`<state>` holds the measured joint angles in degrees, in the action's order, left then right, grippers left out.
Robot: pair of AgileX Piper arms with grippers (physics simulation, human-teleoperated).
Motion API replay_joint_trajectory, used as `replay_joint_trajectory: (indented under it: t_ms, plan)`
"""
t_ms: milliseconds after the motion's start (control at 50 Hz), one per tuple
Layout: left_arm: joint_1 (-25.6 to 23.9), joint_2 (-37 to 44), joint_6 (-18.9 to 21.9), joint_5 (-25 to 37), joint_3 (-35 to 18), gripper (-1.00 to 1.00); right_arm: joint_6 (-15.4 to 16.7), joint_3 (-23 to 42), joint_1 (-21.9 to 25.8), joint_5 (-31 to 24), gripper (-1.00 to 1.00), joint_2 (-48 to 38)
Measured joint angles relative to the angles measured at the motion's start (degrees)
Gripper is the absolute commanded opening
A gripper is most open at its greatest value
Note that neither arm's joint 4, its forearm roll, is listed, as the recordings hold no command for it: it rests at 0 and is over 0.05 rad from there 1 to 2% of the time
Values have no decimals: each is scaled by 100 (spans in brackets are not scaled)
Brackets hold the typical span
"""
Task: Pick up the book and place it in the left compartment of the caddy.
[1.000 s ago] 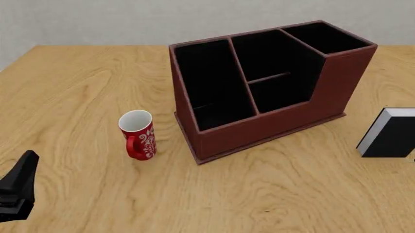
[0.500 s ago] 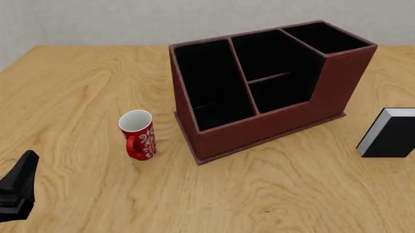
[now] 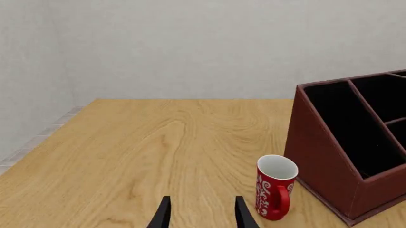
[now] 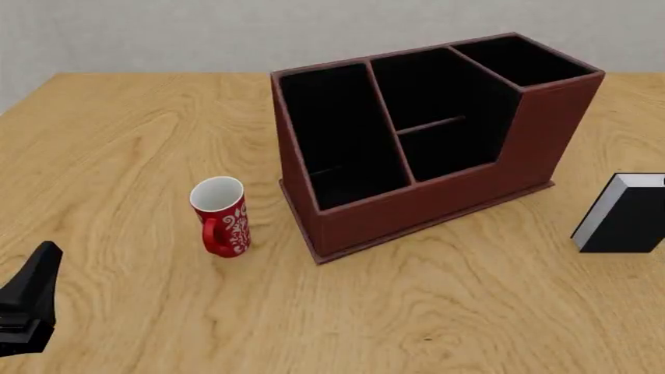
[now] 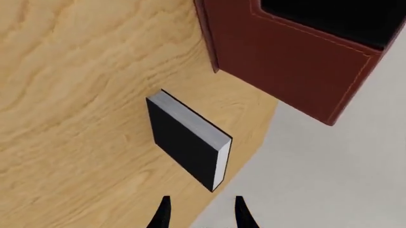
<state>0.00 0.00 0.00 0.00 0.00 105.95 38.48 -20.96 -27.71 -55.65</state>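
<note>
Book [image 5: 188,139]: black cover, pale page edges, standing on the table [image 4: 124,140] straight ahead of your right pincer [image 5: 200,213]. Nothing lies between the fingertips and the book. In the front view it sits at the right edge [image 4: 624,212], partly cut off by the frame.

Right pincer: fingers parted with a clear gap, holding nothing, apart from the book. It does not show in the front view.

Caddy [image 4: 437,199]: dark red-brown box, black inside, beyond the book as your right pincer looks, with bare table between the two. Its tall stepped end faces the book.

Left compartment [image 4: 338,144]: the long slot at the caddy's low end, on the far side of the caddy from the book. The two middle slots and the raised end stand between.

Mug [image 4: 221,216]: red with white pattern, upright, handle toward you, just beside the caddy's low end wall but not touching.

Left pincer [image 3: 200,213]: fingers parted, holding nothing, low at the near left of the table [image 4: 29,308]. The mug [image 3: 275,186] stands just ahead of it and off to one side; the caddy's low end [image 3: 330,156] lies behind the mug.
</note>
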Motion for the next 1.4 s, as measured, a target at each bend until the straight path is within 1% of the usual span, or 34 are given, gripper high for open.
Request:
replay_joint_trajectory:
  t_ms: [180,460,780,1400]
  plan:
    - [0,0,0,0,0,100,282,25,-166,326,100,-377]
    - [0,0,0,0,0,100,490,239,-312,569,100,-796]
    - [0,0,0,0,0,100,536,633,-353,642,100,-1168]
    - [0,0,0,0,0,100,590,653,-242,1077,100,-1862]
